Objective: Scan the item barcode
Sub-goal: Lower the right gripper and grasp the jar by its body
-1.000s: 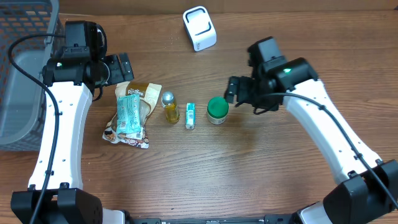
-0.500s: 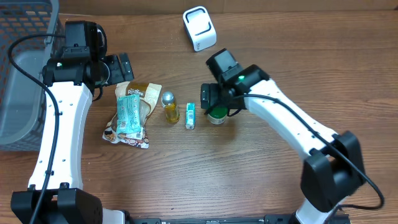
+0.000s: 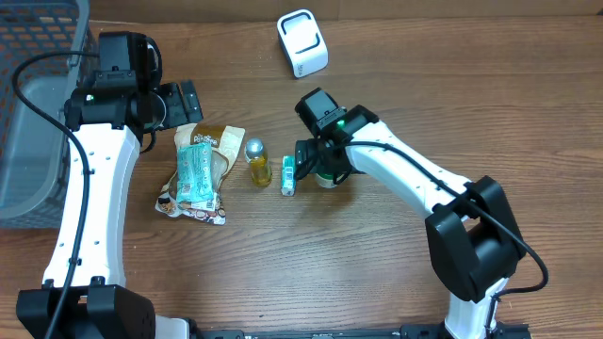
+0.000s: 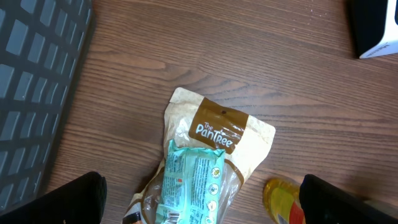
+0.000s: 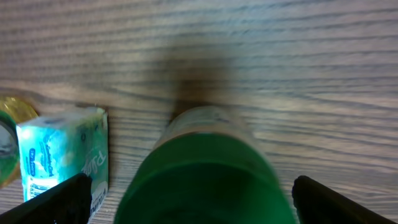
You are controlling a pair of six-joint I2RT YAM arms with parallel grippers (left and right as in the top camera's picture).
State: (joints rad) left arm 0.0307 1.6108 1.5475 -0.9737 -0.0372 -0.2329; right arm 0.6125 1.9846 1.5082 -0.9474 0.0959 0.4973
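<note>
Standing upright mid-frame, lid up, the jar (image 5: 199, 180) is straddled by the wide-spread right gripper (image 3: 317, 162); left gripper (image 3: 179, 102) is spread too, upper left.

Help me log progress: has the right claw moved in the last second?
Yes. Judged against the white scanner, which stayed put, the right claw swung leftward, from right of the green-lidded jar to over it.
</note>
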